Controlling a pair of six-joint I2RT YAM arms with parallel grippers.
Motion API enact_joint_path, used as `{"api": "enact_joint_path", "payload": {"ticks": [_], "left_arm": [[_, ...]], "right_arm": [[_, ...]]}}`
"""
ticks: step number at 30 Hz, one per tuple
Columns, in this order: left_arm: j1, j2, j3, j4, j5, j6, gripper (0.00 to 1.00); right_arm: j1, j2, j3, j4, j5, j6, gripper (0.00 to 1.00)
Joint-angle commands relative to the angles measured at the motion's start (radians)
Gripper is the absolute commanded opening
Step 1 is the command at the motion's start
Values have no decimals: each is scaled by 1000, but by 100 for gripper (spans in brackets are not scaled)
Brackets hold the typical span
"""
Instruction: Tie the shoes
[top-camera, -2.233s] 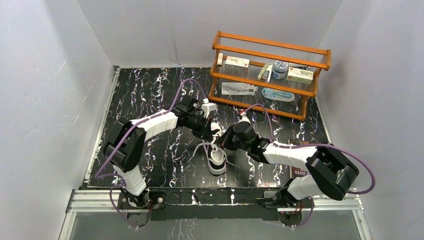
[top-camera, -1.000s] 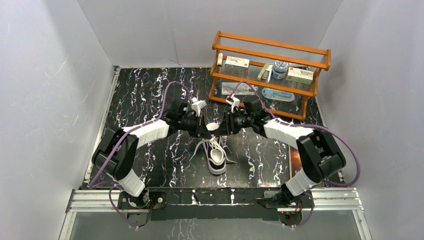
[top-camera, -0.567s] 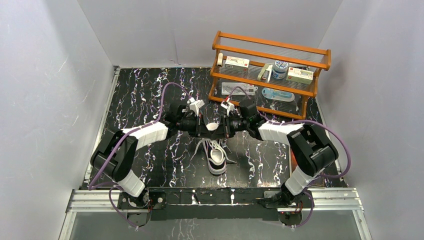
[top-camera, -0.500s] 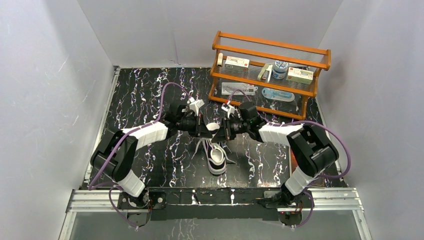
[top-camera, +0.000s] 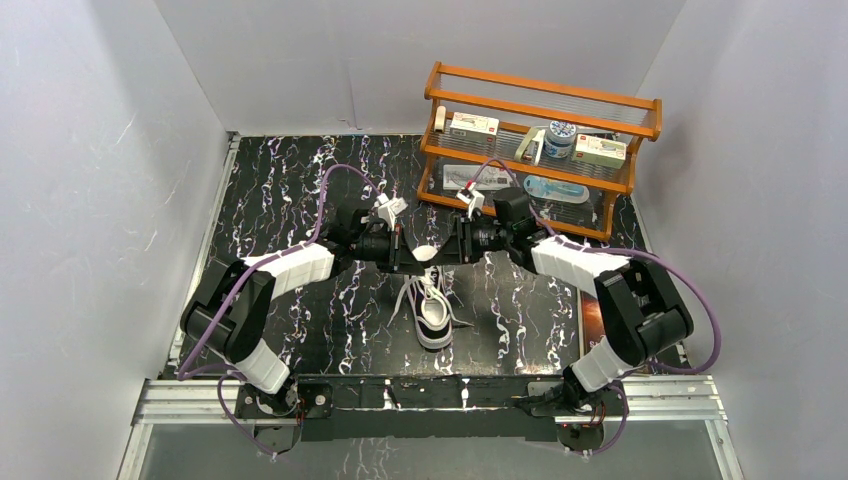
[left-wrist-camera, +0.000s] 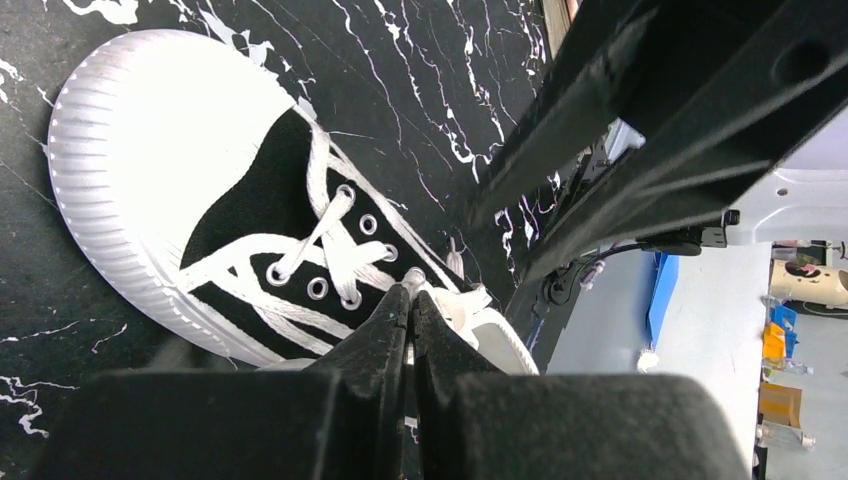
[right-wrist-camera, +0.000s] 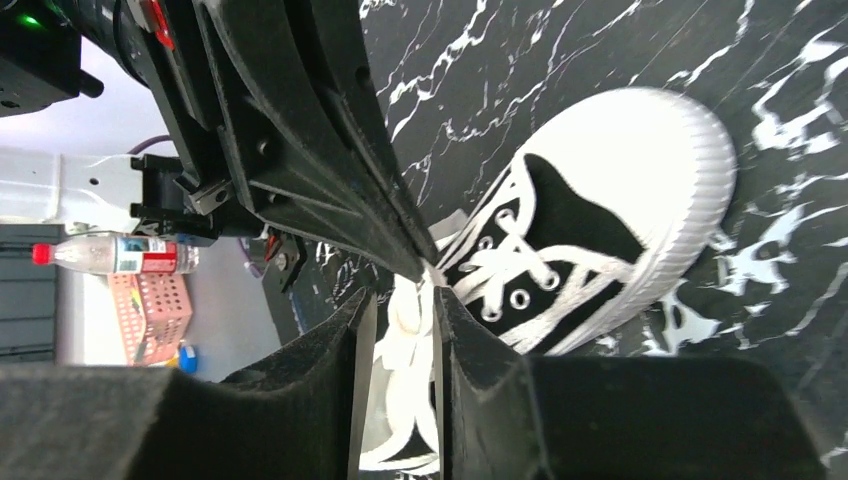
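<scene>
The black canvas sneaker (top-camera: 434, 318) with white toe cap lies on the dark marbled table, toe toward the back. It also shows in the left wrist view (left-wrist-camera: 230, 210) and the right wrist view (right-wrist-camera: 590, 230). My left gripper (top-camera: 413, 258) hovers just behind the shoe's opening; its jaws (left-wrist-camera: 411, 292) are shut on a white lace (left-wrist-camera: 455, 298) at the top eyelets. My right gripper (top-camera: 453, 250) faces it, tip to tip. Its jaws (right-wrist-camera: 400, 305) stand a narrow gap apart with a loop of white lace (right-wrist-camera: 408, 345) between them, not pinched. Loose laces (top-camera: 408, 292) trail beside the shoe.
An orange wooden shelf (top-camera: 545, 88) with boxes, a jar and packets stands at the back right, close behind my right arm. A reddish-brown booklet (top-camera: 590, 325) lies at the table's right edge. White walls enclose the table on three sides.
Both grippers rose from the shoe and moved back to meet above its opening. In the last half second my right gripper drew slightly back to the right; the left stayed.
</scene>
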Motion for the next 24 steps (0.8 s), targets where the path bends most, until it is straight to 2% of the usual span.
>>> {"api": "enact_joint_path", "payload": {"ticks": [1,8,13,17,24], "left_arm": [[14,-11,8,42,43,1,0],[14,-12,-9,80,64,-23,0],[14,-6,-5,84,73,-24,0],[14,5,0,90,83,-27,0],[15,4,1,92,90,-23,0]], "right_arm": [[-33,30,52,5,-66,-120,38],[-35,140,120,-4,-216,-258,47],[-35,172,109,38,-263,-255,51],[-35,194,98,98,-287,-215,50],[-31,226,97,153,-313,-177,43]]}}
